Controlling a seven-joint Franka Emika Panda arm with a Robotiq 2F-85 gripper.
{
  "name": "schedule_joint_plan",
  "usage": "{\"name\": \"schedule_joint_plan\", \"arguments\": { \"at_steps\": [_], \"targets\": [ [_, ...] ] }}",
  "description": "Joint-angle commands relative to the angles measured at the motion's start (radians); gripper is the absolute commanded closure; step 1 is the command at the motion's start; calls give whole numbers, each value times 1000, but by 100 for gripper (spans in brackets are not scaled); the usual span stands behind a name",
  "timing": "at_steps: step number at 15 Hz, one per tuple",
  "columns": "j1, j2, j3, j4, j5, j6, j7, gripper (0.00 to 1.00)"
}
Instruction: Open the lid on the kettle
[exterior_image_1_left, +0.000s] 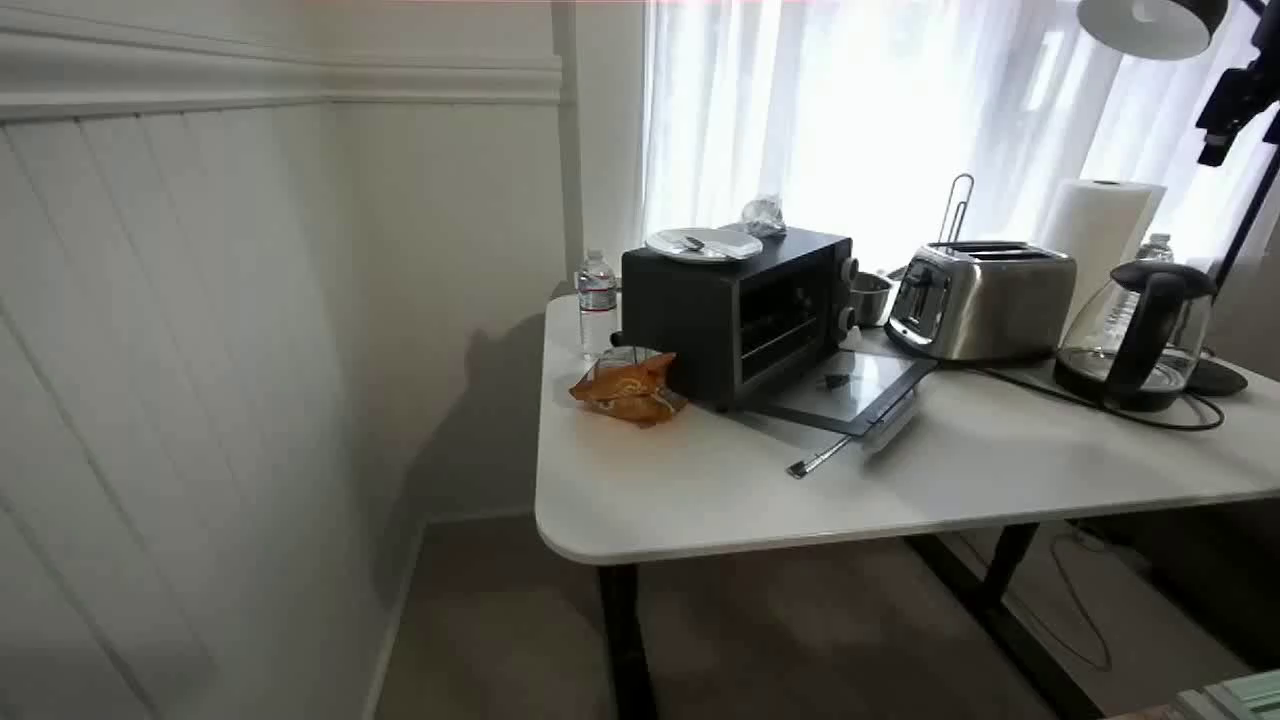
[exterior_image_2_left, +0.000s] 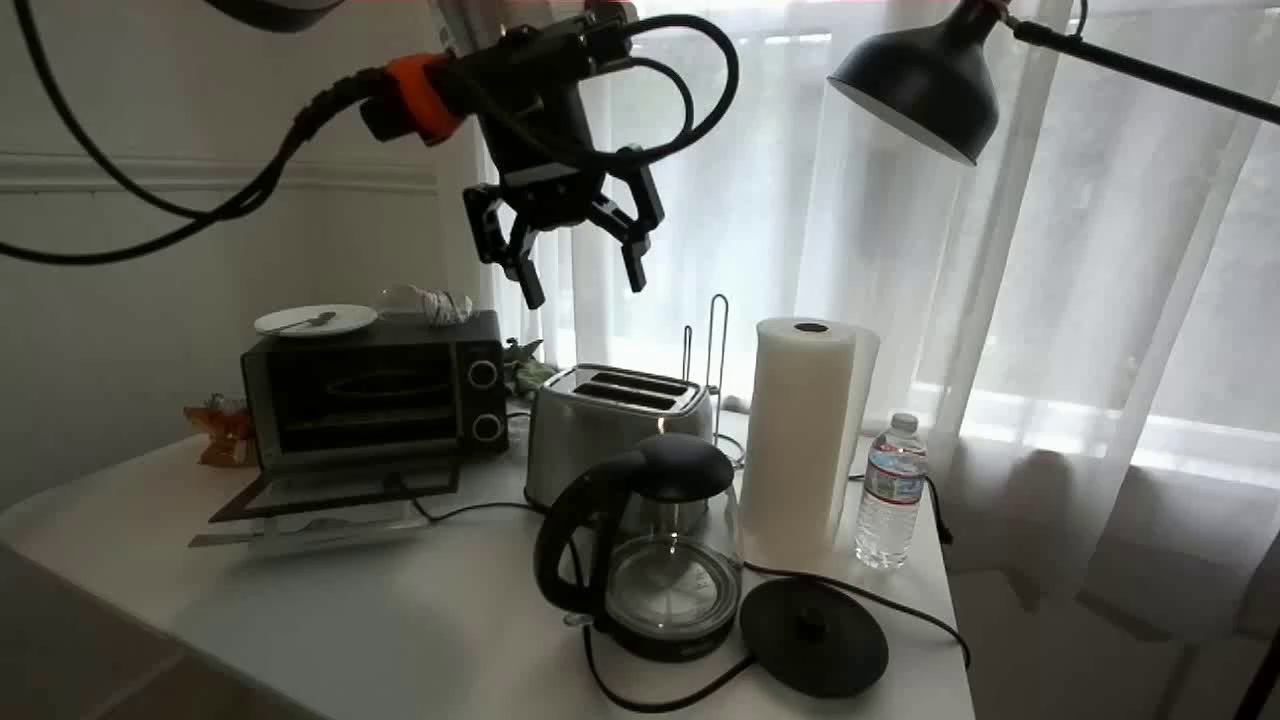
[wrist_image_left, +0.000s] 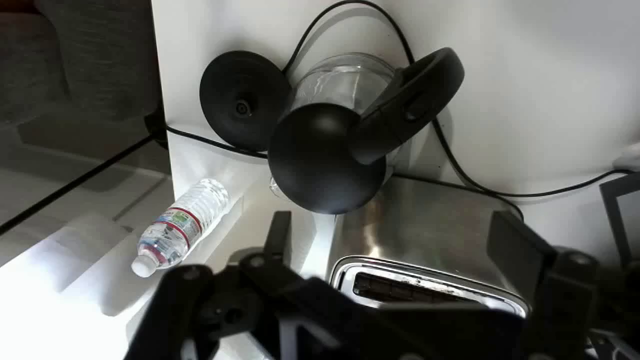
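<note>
In an exterior view, the gripper (exterior_image_2_left: 586, 288) hangs in the air above the table (exterior_image_2_left: 430, 620), and its two fingers stand wide apart from each other. The kettle (exterior_image_2_left: 672, 580) stands upright on this table, just beside its round black base (exterior_image_2_left: 815, 640) and near the silver toaster (exterior_image_2_left: 600, 430), with the dark lid (exterior_image_2_left: 685, 468) lying closed on its top. Its black handle (exterior_image_2_left: 553, 545) points away from the base.

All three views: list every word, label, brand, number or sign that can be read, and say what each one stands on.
No text is readable in any view.
Towel-side water bottle: colored label, print too blurred to read.
Oven-side water bottle: red-edged label, print too small to read.
Orange packet: pale marks, too blurred.
Kettle: possible faint marks, too small.
</note>
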Motion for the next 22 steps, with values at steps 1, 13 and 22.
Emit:
{"name": "schedule_joint_plan", "arguments": {
  "at_steps": [1, 13, 22],
  "targets": [
    [8, 0, -7, 3, -3, -4, 3, 0],
    [51, -59, -40, -143, -77, 75, -277, 0],
    [36, -94, -44, -320, -149, 266, -340, 77]
  ]
}}
